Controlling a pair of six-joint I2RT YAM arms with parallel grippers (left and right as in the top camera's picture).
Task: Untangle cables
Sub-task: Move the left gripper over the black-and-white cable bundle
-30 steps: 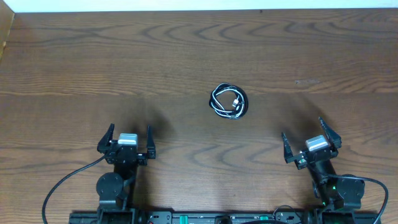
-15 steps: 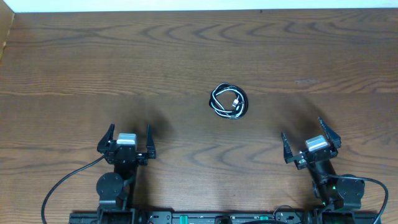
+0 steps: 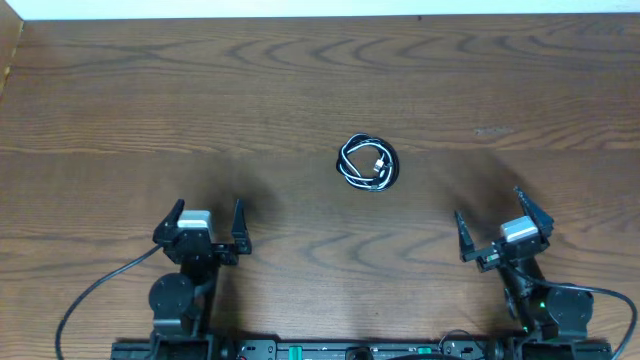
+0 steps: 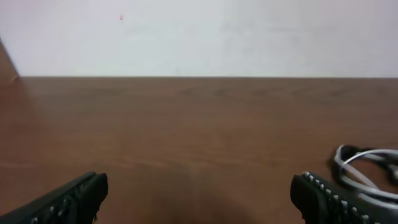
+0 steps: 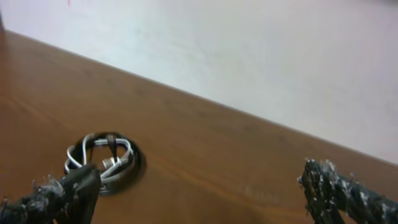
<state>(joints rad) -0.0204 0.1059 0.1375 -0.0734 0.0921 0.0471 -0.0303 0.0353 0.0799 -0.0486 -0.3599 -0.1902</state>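
The cables point(image 3: 367, 163) have not budged: black and white are wound together in one small coil near the middle of the table point(image 3: 120, 100), exactly where they lay a second ago. From here I can't pick out which strand crosses which, or where the plugs sit.

What has changed is small. The left gripper point(image 3: 208, 205) and the right gripper point(image 3: 488, 203) have both risen slightly — both remain well apart from the coil. Each has its jaws spread wide and is holding nothing.

I read this as the arms only starting to lift — no untangling has begun, and both still have to reach forward before either cord can be pinched.
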